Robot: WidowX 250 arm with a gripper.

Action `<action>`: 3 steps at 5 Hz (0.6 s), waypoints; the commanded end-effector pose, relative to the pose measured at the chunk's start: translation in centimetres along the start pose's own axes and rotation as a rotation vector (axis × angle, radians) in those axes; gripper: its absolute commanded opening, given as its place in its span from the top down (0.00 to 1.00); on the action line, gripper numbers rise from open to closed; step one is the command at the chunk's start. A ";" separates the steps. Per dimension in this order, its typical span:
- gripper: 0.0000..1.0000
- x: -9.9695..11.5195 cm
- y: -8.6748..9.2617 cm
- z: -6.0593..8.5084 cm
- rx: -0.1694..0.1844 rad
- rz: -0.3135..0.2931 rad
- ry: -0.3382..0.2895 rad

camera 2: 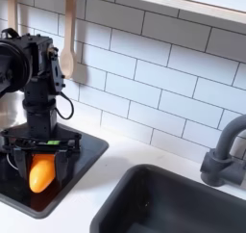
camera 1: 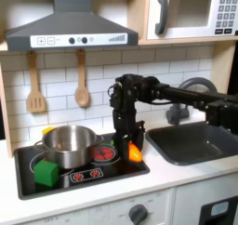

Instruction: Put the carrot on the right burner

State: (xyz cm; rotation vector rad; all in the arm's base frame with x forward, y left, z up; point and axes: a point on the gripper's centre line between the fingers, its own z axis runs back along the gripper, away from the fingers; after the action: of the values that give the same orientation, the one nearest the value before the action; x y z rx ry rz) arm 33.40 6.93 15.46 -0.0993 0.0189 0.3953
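Observation:
The orange carrot (camera 1: 135, 153) (camera 2: 40, 175) lies roughly level, tip toward the cameras, between my gripper's fingers. In the first exterior view my gripper (camera 1: 134, 147) is shut on it over the stove's right edge, just right of the red right burner (camera 1: 102, 153). In the second exterior view the gripper (camera 2: 40, 168) points straight down over the black stovetop (camera 2: 82, 155), and the carrot is at or just above the surface. The green top shows between the gripper's fingers.
In the first exterior view a steel pot (camera 1: 67, 143) stands on the left burner, with a green cube (camera 1: 45, 173) in front of it. A dark sink (camera 1: 191, 143) (camera 2: 163, 203) with a faucet (camera 2: 226, 150) lies right of the stove. Wooden utensils (camera 1: 82, 80) hang on the tiled wall.

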 end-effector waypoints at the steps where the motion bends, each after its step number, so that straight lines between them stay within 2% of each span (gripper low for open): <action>1: 1.00 0.8 0.2 -0.4 -0.001 -0.061 -0.011; 3: 1.00 1.9 0.3 0.9 -0.009 -0.068 -0.051</action>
State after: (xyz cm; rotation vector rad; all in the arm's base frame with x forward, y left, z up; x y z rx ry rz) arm 34.97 8.06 16.02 -0.1001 -0.0283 0.3296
